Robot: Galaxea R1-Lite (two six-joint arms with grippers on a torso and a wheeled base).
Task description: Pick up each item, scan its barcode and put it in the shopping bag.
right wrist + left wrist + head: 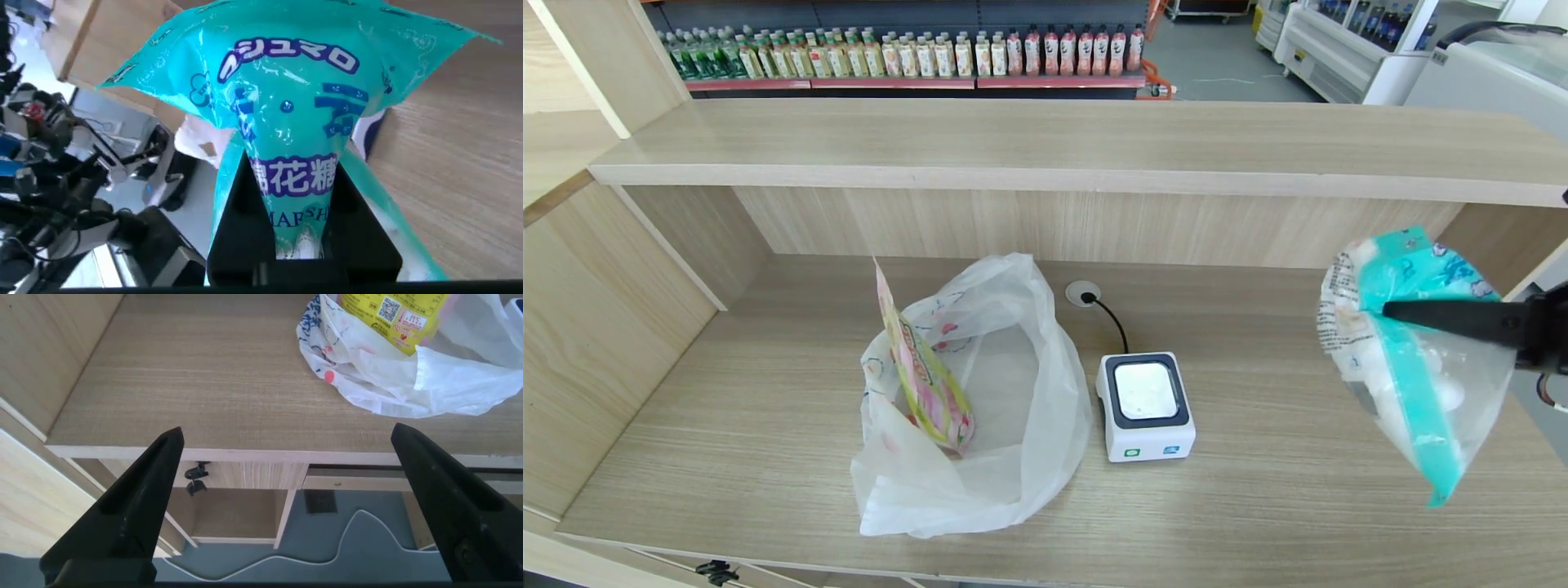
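**Marshmallow bag clamped in the right gripper, clear of the counter**

The marshmallow bag, a teal and clear film pack with white pieces visible inside, is seen at the right edge of the head view. It is held above the wooden counter and is not in contact with it. The pack is tilted, with one end toward the upper right of the frame and the other pointing down toward the lower right.

The right gripper enters from the right edge. Its black fingers are closed on the film, one on each face. In the right wrist view the pack is pinched between the two fingers and widens beyond them.

The barcode scanner, a white box with a dark-framed window facing up, stands at the centre of the head view. It is well apart from the held pack, to its left. A black cable runs from the scanner to a round grommet behind it.

The shopping bag, of thin white plastic, lies open just left of the scanner. A pink, green and yellow snack pouch stands inside it, leaning.

The left gripper is seen with its fingers spread wide and nothing between them. It is placed off the counter's front edge, near the shopping bag.
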